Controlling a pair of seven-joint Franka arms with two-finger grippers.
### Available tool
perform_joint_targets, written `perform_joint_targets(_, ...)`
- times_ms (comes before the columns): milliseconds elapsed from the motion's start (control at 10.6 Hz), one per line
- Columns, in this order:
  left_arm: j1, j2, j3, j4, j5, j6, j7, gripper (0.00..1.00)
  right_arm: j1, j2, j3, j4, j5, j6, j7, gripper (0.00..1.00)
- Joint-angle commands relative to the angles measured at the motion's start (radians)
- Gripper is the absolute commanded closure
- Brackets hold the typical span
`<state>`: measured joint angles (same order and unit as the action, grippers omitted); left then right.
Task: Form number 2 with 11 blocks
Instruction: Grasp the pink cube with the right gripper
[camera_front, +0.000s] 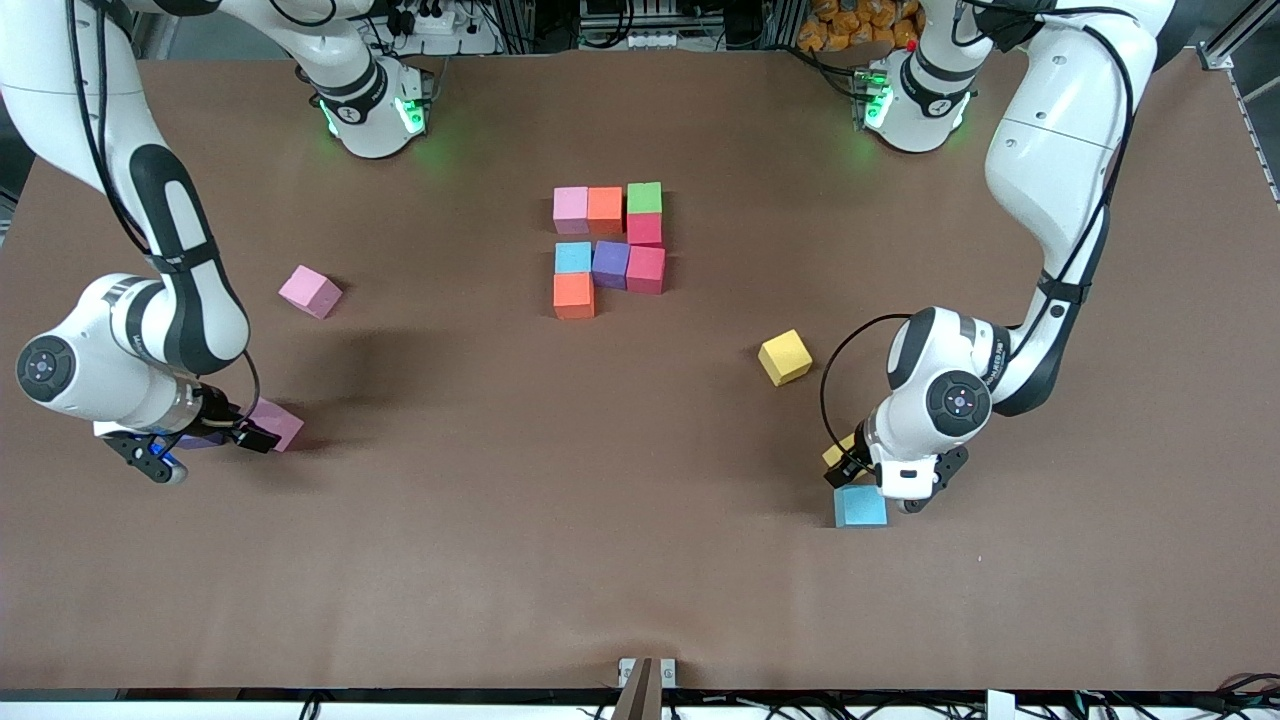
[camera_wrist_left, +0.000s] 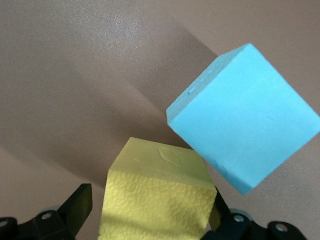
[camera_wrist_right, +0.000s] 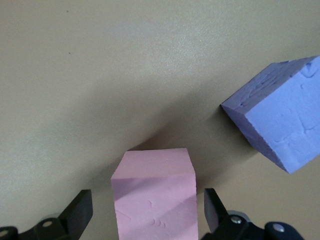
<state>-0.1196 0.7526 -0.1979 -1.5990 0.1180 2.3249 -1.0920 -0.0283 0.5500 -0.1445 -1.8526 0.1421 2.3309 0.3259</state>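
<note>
Right gripper (camera_wrist_right: 145, 220) straddles a pink block (camera_wrist_right: 154, 197), jaws spread; left gripper (camera_wrist_left: 150, 220), spread, straddles a yellow block (camera_wrist_left: 157, 200). Digit (camera_front: 607, 250) holds eight cubes; three remain.

Even overhead light, soft shadows

Eight touching cubes (camera_front: 608, 250) mid-bench. Yellow cube (camera_wrist_left: 157, 200) between left gripper (camera_wrist_left: 150, 220) fingers, blue cube (camera_wrist_left: 245, 117) beside. Pink cube (camera_wrist_right: 155, 200) between right gripper (camera_wrist_right: 147, 217) fingers, purple cube (camera_wrist_right: 280, 115) near.
</note>
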Motion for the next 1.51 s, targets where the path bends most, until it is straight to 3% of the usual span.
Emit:
perform_joint_targets(0,0.001,0.002,0.000,0.001,0.019,0.011,0.012,0.00,-0.012,0.013,0.011,0.016,0.010,-0.008,0.013,0.02)
perform_joint_targets(660,0.000,0.005,0.000,0.001,0.019,0.016,0.012,0.00,-0.007,0.004,0.011,-0.033,0.008,0.005,0.002,0.05)
perform_joint_targets(755,-0.006,0.005,0.002,0.001,0.017,0.016,0.012,0.11,-0.010,0.008,0.011,-0.031,0.008,0.013,-0.001,0.05)
perform_joint_targets(849,-0.005,0.007,0.000,0.001,0.017,0.016,0.012,0.65,-0.010,0.013,0.011,-0.031,0.008,0.021,-0.002,0.05)
perform_joint_targets(944,-0.008,0.008,0.000,0.001,0.016,0.016,0.004,0.97,-0.010,0.017,0.011,-0.030,0.008,0.024,-0.002,0.07)
perform_joint_targets(1132,-0.009,0.010,0.000,0.001,0.015,0.016,-0.003,1.00,-0.008,0.034,0.011,-0.030,0.008,0.042,-0.002,0.15)
perform_joint_targets(1227,-0.008,0.008,0.002,0.001,0.015,0.016,-0.005,1.00,-0.010,0.042,0.011,-0.028,0.008,0.047,-0.005,0.26)
perform_joint_targets(1415,-0.008,0.007,0.002,0.002,0.015,0.016,-0.006,1.00,-0.007,0.042,0.011,-0.024,0.008,0.042,-0.002,0.58)
